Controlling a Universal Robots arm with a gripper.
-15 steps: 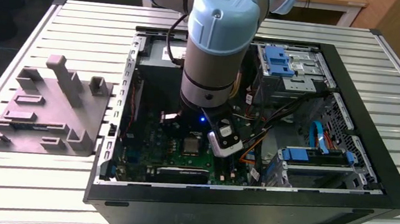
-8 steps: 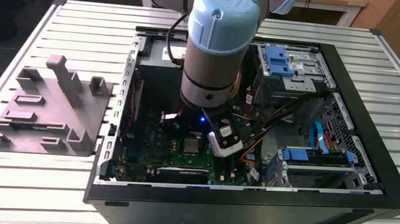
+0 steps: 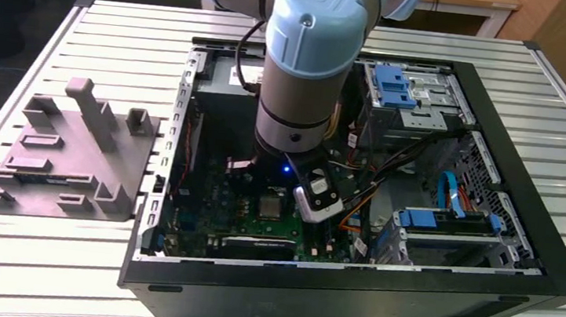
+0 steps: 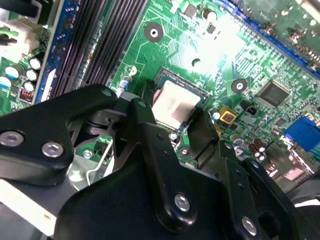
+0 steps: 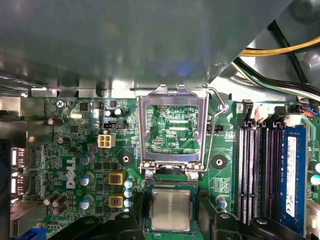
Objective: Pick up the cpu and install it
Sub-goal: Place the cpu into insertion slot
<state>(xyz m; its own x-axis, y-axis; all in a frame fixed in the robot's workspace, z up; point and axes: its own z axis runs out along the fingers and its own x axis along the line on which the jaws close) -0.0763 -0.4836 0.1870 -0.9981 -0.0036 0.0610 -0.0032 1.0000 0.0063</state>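
The cpu (image 5: pixel 171 210), a small square chip with a silver-grey top, lies flat in its socket on the green motherboard (image 5: pixel 75 150). In the second wrist view the cpu (image 4: pixel 172 102) sits between my two black fingers (image 4: pixel 142 125), which stand a little apart from its sides. My gripper (image 5: pixel 171 224) is open just above it, holding nothing. The silver socket frame (image 5: pixel 172 127) is swung up, beside the chip. In the exterior view my gripper (image 3: pixel 291 201) reaches down into the open computer case (image 3: pixel 525 255), over the cpu (image 3: pixel 272 205).
A grey plastic holder block (image 3: pixel 72 160) with upright posts stands on the slatted table at the exterior view's left. Memory slots (image 5: pixel 265 170), yellow and black cables (image 5: pixel 280 50), blue drive brackets (image 3: pixel 394 87) and the case walls crowd around the socket.
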